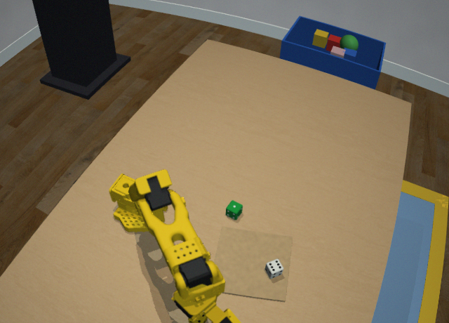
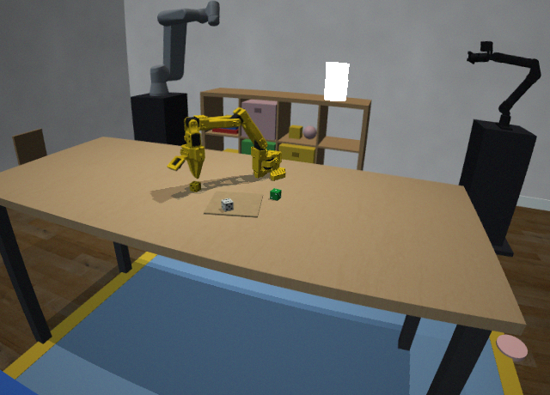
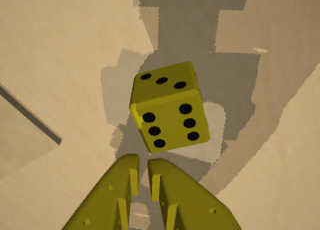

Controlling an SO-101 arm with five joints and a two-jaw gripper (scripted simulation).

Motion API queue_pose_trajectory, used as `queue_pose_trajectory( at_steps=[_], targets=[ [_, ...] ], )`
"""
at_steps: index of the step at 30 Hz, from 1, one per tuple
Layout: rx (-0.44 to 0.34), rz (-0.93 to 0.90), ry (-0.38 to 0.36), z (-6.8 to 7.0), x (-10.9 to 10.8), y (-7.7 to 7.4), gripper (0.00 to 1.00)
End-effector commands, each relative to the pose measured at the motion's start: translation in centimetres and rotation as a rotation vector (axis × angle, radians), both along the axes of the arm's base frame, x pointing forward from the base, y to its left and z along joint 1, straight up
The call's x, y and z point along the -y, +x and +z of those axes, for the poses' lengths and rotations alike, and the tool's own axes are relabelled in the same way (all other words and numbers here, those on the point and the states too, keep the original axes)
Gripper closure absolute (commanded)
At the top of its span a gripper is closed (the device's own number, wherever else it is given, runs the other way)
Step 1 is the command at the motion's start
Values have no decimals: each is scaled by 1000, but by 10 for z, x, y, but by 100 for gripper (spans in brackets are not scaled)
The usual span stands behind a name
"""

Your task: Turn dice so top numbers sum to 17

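Exterior view, near to far, w/ notes fr. top & wrist. 1 blue floor pad (image 1: 413, 236) (image 2: 222, 319), yellow border, partly under table. 1 pink disc (image 2: 511, 347), on floor nr. pad's border. 1 table (image 1: 290, 149) (image 2: 355, 235) (image 3: 285, 20), wood-tone top, dark legs. 1 mat (image 1: 250, 261) (image 2: 246, 201) (image 3: 20, 135), tan, sq., flat on table. 1 white die (image 1: 273, 268) (image 2: 227, 204), on mat, toward one corner; 6 up. 1 green die (image 1: 233, 209) (image 2: 275, 194), off mat, on bare table just beside it; 1 up. 1 yellow die (image 2: 195, 186) (image 3: 172, 107), off mat, on table past the opp. side fr. green; 6 & 3 faces seen in wrist view, can't tell which is up. 1 gripper (image 2: 198, 175) (image 3: 143, 157), yellow, pointing down just above yellow die; fingers together, nothing clamped. 1 arm (image 1: 184, 236) (image 2: 255, 131), yellow w/ blk. motors, arched over table, base on tabletop. 1 shelf unit (image 2: 284, 94), wood, holding pink, green & yellow boxes, plus sm. yellow block & pink ball. 1 gray arm (image 2: 174, 49), on blk. stand. 1 black arm (image 2: 519, 60), on 2nd blk. stand, opp. side of room. Top view only: 1 blue bin (image 1: 330, 67), past table's far edge; contents: blocks, green ball.
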State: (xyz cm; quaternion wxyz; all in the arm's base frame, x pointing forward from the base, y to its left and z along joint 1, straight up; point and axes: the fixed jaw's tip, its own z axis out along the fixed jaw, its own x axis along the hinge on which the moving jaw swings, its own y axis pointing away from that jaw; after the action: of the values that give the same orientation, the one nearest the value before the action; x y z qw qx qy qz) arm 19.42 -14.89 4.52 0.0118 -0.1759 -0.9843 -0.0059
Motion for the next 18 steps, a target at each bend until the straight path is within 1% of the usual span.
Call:
queue_pose_trajectory(
  at_steps=[1, 5, 10, 12, 15, 18],
  targets=[
    [36, 34, -27, 10, -6, 10, 100],
    [22, 134, -14, 9, -30, 19, 100],
    [-9, 324, 6, 8, -76, 29, 100],
    [-9, 324, 6, 8, -76, 29, 100],
    [-30, 444, 16, 7, -104, 30, 100],
    [-47, 546, 21, 7, -128, 29, 100]
  ],
)
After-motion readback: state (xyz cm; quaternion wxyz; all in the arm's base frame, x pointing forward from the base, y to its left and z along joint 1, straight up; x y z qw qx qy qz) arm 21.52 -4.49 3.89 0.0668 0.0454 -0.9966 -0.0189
